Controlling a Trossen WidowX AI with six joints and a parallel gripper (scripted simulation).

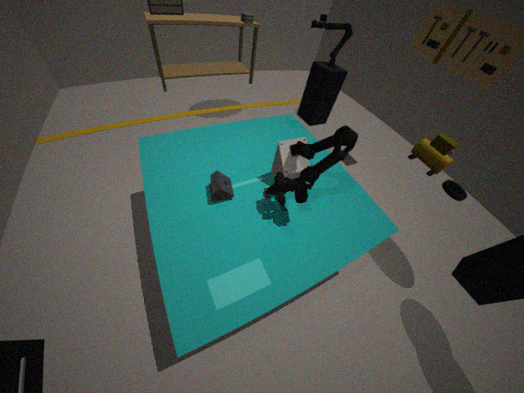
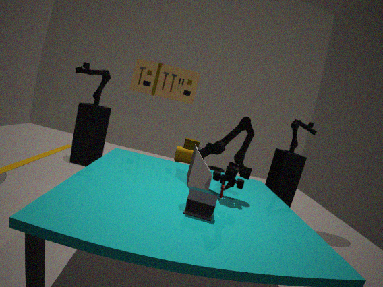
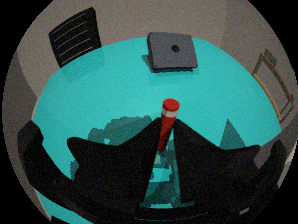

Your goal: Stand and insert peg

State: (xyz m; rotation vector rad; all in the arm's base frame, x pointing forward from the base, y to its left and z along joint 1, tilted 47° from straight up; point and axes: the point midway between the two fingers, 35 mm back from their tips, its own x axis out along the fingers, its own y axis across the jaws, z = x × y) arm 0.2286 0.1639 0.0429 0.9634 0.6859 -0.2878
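My gripper (image 1: 275, 196) (image 2: 227, 184) (image 3: 166, 121) is shut on the red peg (image 1: 266, 190) (image 2: 221, 191) (image 3: 166, 121). It holds the peg close to upright, with the free end pointing down just over the teal table (image 1: 194, 240) (image 2: 111, 195) (image 3: 100, 96). I cannot tell whether the peg touches the table. The white band shows above the fingers, near the peg's top end. The grey sloped panel (image 1: 220, 185) (image 2: 199, 206) (image 3: 170, 52) stands ahead of the gripper, and its dark hole (image 1: 225, 182) (image 3: 174, 48) faces the arm.
A white wedge-shaped stand (image 1: 287, 159) (image 2: 199, 168) sits beside the arm, close behind the gripper. A pale rectangle (image 1: 237, 282) is marked near the table's front edge. Black pedestals (image 1: 320, 92) (image 2: 89, 133) with other arms stand off the table.
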